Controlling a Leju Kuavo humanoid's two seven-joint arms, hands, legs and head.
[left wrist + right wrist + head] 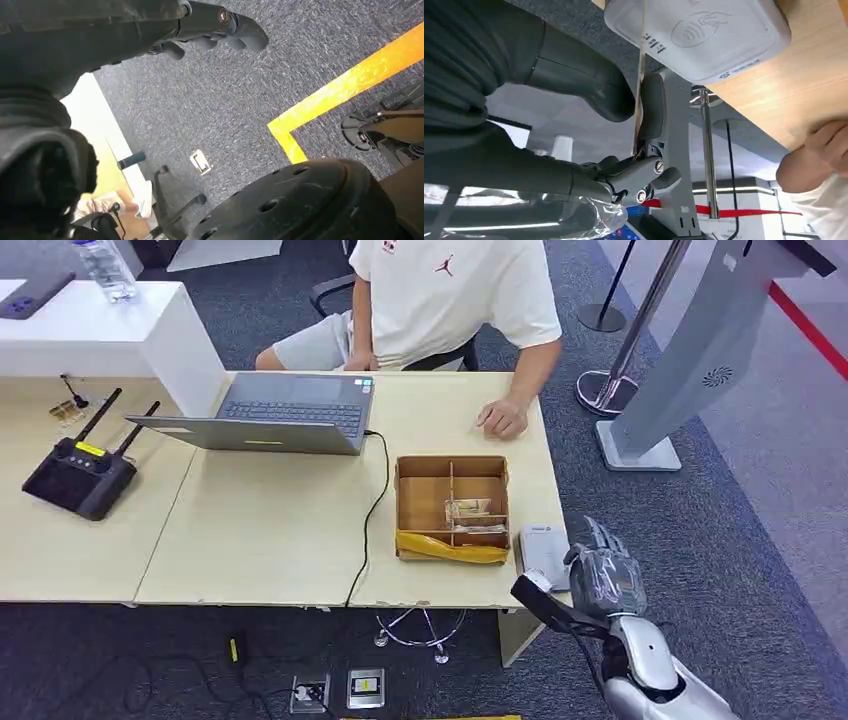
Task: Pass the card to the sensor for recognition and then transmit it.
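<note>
The right hand (pixel 604 578) is hovering at the table's (pixel 270 530) front right corner, pinching the card (pixel 641 75) edge-on between thumb and fingers (pixel 651 107); the card is standing just above the white sensor (pixel 704 35), which is lying on the tabletop beside the cardboard box (pixel 452 508). The left hand (pixel 200 30) is hanging over the grey carpet (pixel 210 110), its fingers open and holding nothing; a person's hand (pixel 503 418) is resting on the table beyond the box, near the laptop (pixel 270 412).

We note a pale grey sensor (pixel 544 552) on a light wood table (pixel 280 530), a brown box (pixel 452 502), and dark grey speckled carpet (pixel 225 100) with a yellow stripe (pixel 345 85).
</note>
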